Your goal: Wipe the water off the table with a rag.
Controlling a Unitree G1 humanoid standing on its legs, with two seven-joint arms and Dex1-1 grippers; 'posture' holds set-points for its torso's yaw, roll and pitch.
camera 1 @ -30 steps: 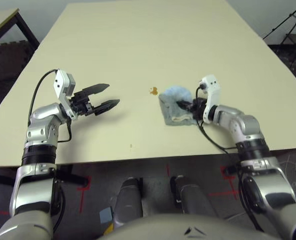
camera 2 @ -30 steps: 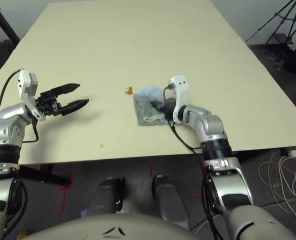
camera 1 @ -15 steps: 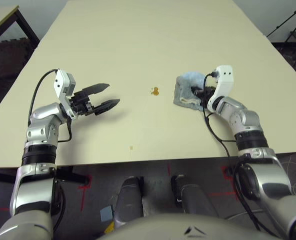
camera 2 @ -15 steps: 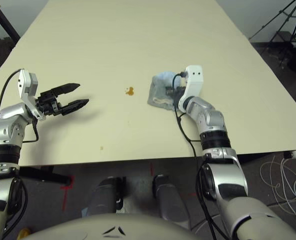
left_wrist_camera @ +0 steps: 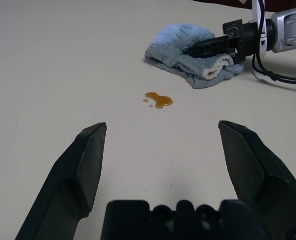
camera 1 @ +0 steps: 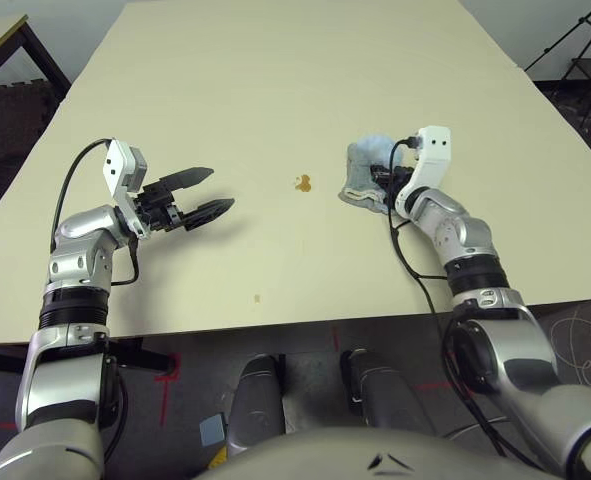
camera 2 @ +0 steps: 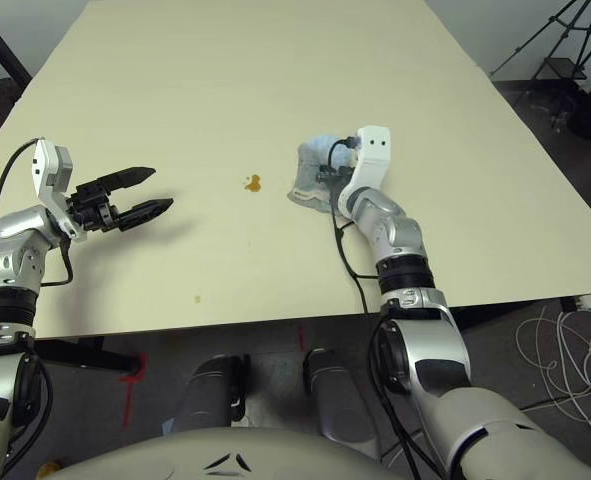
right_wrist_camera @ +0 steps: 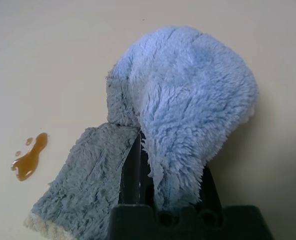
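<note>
1. Presently, the right gripper has its jaws clamped on the rag; blue-grey terry bunches over the black fingers.
2. The left gripper has its jaws spread wide, with nothing between them. It hovers level above the table, pointing toward the table's middle.
3. The rag lies rumpled on the table at the right gripper's tip, its whitish hem facing the robot.
4. The water is a small amber-brown splotch with tiny droplets beside it. It sits between the two grippers, near the rag but not touching it.
5. A tiny tan speck lies near the table's front edge.
</note>
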